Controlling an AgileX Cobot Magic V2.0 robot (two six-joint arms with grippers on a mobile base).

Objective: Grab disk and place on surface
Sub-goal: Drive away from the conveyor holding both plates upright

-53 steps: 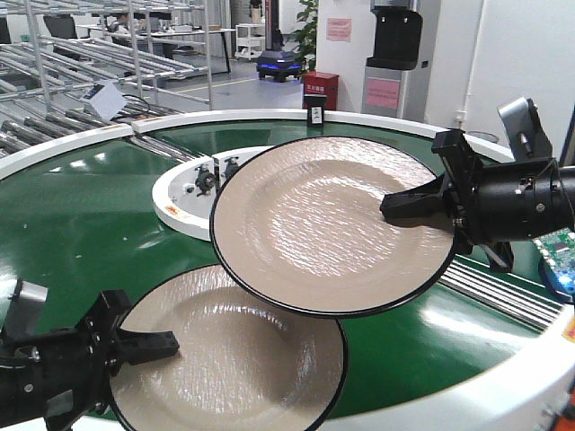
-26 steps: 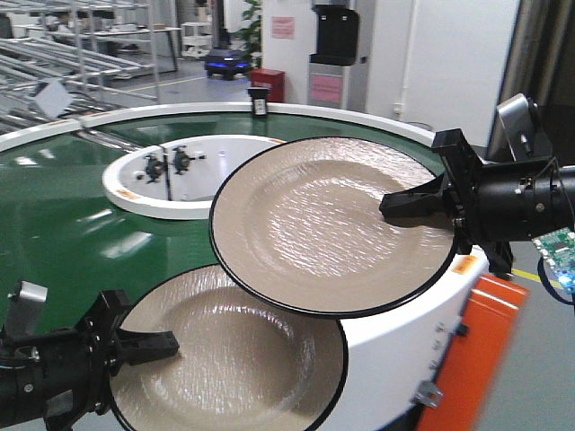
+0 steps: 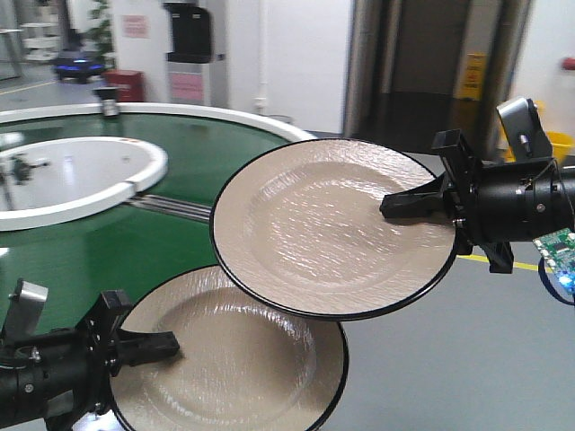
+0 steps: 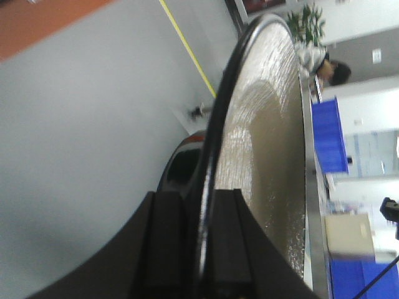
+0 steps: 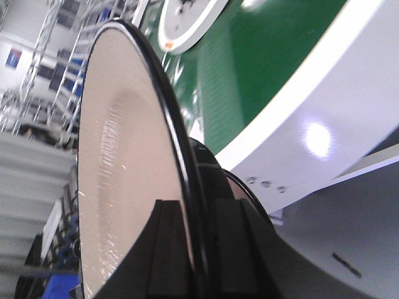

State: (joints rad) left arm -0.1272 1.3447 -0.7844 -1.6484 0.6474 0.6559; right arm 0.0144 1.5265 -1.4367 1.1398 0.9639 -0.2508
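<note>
Grab done, both arms: right gripper [image 3: 402, 205] clamps rim of upper plate [image 3: 323, 224]; left gripper [image 3: 160, 345] clamps lower plate [image 3: 234, 368]. Both aloft nr green conveyor [image 3: 90, 242]. We see the conveyor's surface; placing not yet done.

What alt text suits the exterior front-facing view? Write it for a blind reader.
Two robot grippers each hold a beige, black-rimmed plate by its edge: the right gripper the upper plate, the left gripper the lower plate, which the upper partly overlaps. A green conveyor belt curves behind at left.

End effectors, left [image 3: 171, 344] and right [image 3: 388, 206], clamped
</note>
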